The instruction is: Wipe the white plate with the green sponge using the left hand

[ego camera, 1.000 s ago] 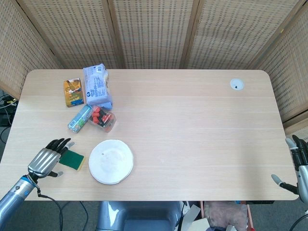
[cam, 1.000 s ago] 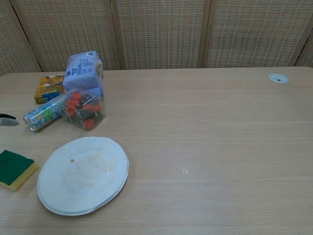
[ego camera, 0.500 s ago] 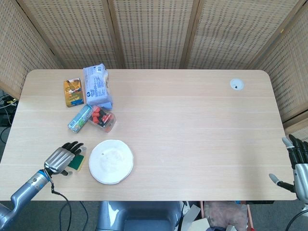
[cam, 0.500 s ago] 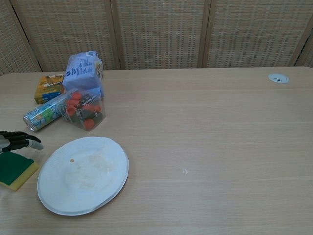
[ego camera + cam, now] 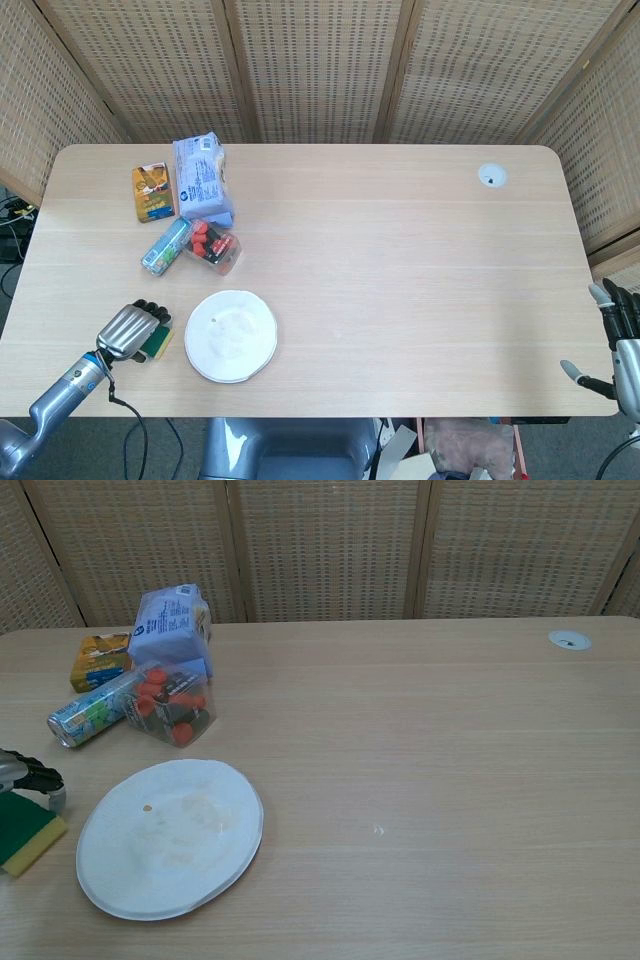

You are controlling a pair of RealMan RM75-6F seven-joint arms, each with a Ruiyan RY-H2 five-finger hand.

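The white plate (image 5: 231, 336) (image 5: 170, 837) lies flat near the table's front left, with faint stains on it. Just left of it lies the green sponge (image 5: 158, 343) (image 5: 24, 830), green on top and yellow below, resting on the table. My left hand (image 5: 130, 327) (image 5: 28, 776) sits over the sponge's far-left part with its fingers curled down onto it, and the hand hides part of the sponge. My right hand (image 5: 620, 340) hangs off the table's right edge with its fingers apart and nothing in it.
At the back left are a blue packet (image 5: 203, 178) (image 5: 170, 628), an orange box (image 5: 152, 192) (image 5: 100, 660), a lying can (image 5: 166, 246) (image 5: 90, 716) and a clear bag of red pieces (image 5: 212, 247) (image 5: 170, 710). A round grommet (image 5: 491, 176) sits far right.
My left hand came down toward the sponge and its spread fingers curled in over it. The sponge shifted slightly left. The right hand has barely moved.
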